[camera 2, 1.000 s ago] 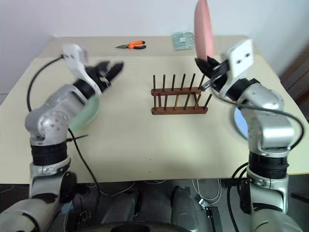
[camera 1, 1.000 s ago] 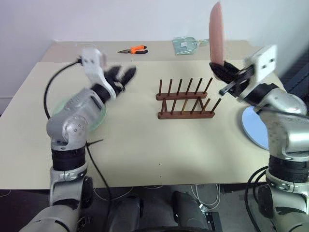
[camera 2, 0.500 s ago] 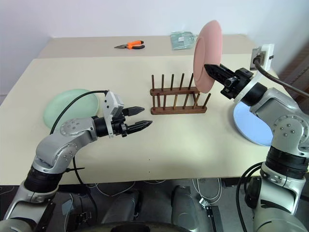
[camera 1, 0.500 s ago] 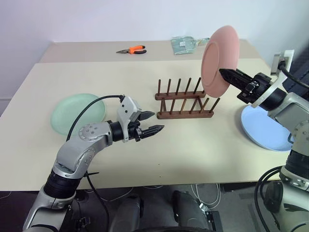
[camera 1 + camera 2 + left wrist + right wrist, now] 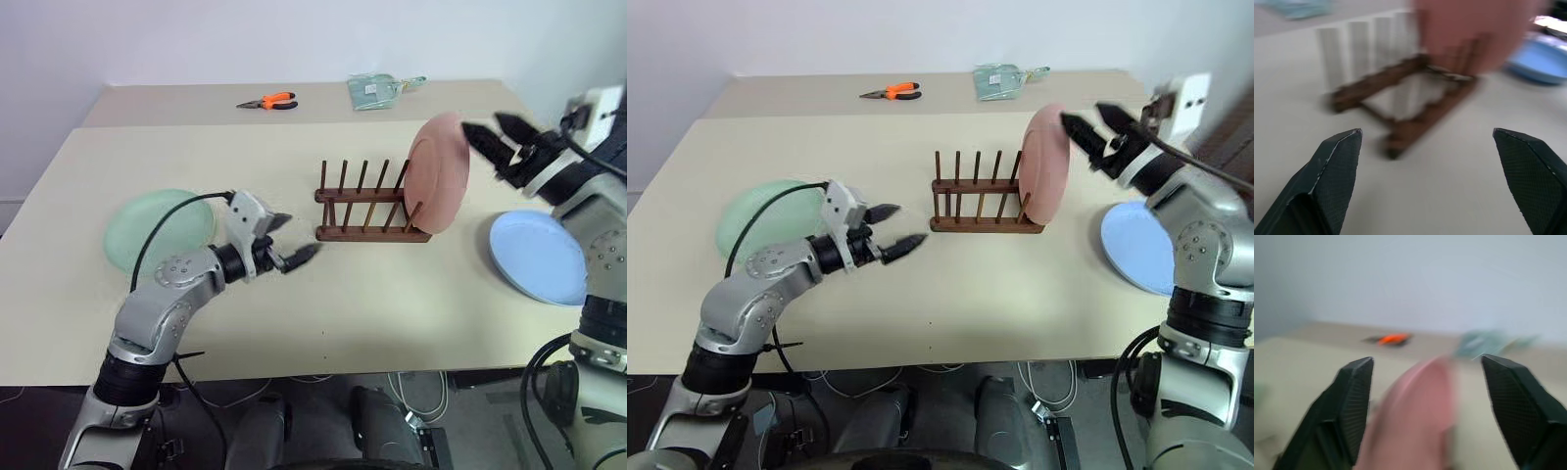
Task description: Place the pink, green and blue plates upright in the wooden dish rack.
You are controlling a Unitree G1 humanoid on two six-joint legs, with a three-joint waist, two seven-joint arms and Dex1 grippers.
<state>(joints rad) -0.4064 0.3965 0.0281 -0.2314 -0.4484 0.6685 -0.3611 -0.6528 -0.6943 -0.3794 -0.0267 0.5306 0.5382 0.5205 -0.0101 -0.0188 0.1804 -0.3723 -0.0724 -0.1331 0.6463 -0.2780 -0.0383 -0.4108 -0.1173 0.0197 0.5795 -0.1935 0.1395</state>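
Above the right end of the rack [image 5: 372,203], the right claw [image 5: 498,140] hangs in the air with its two black fingers spread apart and nothing between them. Just in front of it stands the pink plate [image 5: 437,173], upright in the rack's right-hand end, leaning a little, its face turned toward the rack's other pegs. In the right wrist view the pink plate [image 5: 1415,421] sits low between the parted fingers without touching them.

Out past that claw, on the desk [image 5: 392,294] to the right of the rack, the blue plate [image 5: 537,256] lies flat, well apart from the rack.

Left of the rack, the left claw [image 5: 284,245] hovers just over the desk, pointing toward the rack's near left corner, its fingers also wide apart and empty. The left wrist view shows the rack [image 5: 1410,105] ahead between the fingers, with the pink plate and the blue plate beyond it.

Behind the left arm the green plate [image 5: 157,227] lies flat on the desk, well apart from the rack. At the far side lie orange-handled pliers [image 5: 269,101] and a small clear packet [image 5: 377,90].
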